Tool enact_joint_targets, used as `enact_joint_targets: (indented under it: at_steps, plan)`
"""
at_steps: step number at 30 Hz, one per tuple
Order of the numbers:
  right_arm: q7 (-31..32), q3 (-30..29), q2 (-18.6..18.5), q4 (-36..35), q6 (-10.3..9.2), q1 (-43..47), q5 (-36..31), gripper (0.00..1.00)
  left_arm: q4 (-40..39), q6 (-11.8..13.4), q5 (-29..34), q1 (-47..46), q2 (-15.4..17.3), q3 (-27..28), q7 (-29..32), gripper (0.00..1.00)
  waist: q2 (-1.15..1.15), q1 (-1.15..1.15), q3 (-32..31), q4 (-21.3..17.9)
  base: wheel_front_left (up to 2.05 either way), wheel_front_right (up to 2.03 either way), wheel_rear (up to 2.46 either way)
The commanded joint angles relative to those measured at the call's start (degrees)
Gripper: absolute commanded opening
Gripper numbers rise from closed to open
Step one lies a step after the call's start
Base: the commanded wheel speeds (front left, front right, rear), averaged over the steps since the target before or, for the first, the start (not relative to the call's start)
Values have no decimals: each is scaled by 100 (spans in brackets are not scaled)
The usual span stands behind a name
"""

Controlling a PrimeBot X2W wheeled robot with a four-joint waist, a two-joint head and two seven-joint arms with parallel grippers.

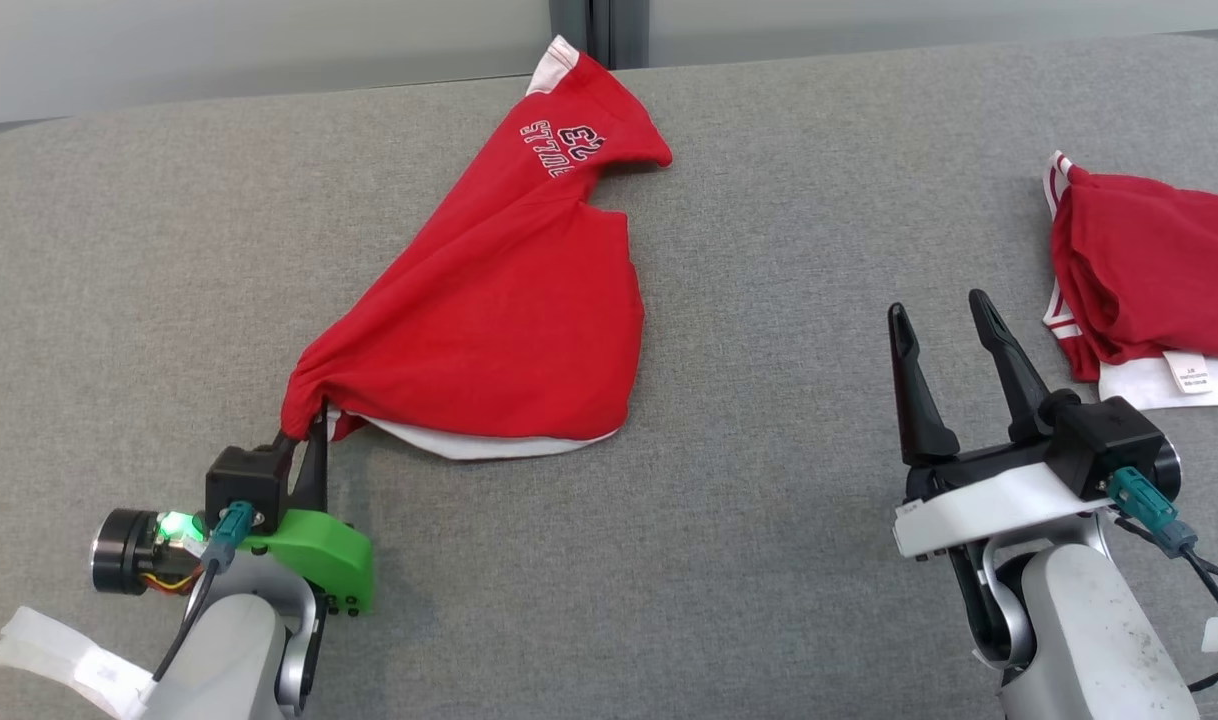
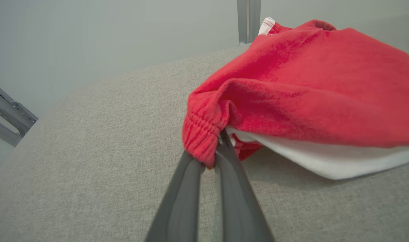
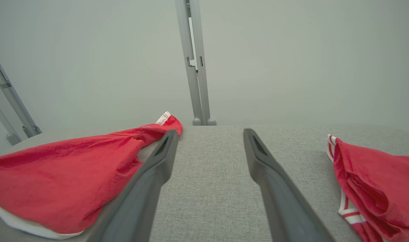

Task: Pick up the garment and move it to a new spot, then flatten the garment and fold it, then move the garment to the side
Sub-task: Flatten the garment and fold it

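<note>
Two garments: centre garment (image 1: 509, 300) pinched by left fingers (image 1: 315, 455) (bunched corner); side garment (image 1: 1149, 270); right fingers (image 1: 915, 390) spread.

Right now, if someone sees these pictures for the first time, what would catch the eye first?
First, the bright red garment stretched across the middle of the grey table, its near corner bunched and pinched in the left gripper. Next, the right gripper, open and holding nothing at the lower right, and a second red garment folded at the table's right edge.
</note>
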Motion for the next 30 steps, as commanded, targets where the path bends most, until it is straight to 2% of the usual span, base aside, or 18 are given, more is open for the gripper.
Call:
enact_joint_targets:
  at_steps: [1,2,7,12,20,22,25,30]
  plan:
    - [-14,8,-11,20,-4,-51,26,100,114,51,-16,-54,-22,26,-12,80,0,0,-7,4,0,0,0]
    - [-14,4,-12,30,-4,-49,28,100,229,79,-42,-75,-46,41,-15,100,0,0,-16,12,0,0,0]
    - [-14,-43,-10,84,-4,39,27,100,474,174,-159,-115,-164,162,-57,100,0,0,-117,116,0,0,0]
    - [-14,-43,-11,108,-4,98,30,100,272,272,-354,90,-251,438,-95,100,0,0,-240,265,0,0,0]
    - [-14,-73,-10,122,-4,193,46,100,-1138,303,-339,592,-415,1118,-96,100,0,0,-440,553,0,0,0]
    - [-14,-57,-11,132,-4,228,45,100,-1611,167,-348,716,-583,1281,-96,100,0,0,-468,629,0,0,0]
    - [-14,-16,-10,158,-4,241,39,100,-2161,-186,-422,961,-848,1507,-96,100,0,0,-499,731,0,0,0]
    - [-14,25,-13,206,-4,207,66,100,-2391,-546,-245,1260,-1104,1566,-96,100,0,0,-503,846,0,0,0]
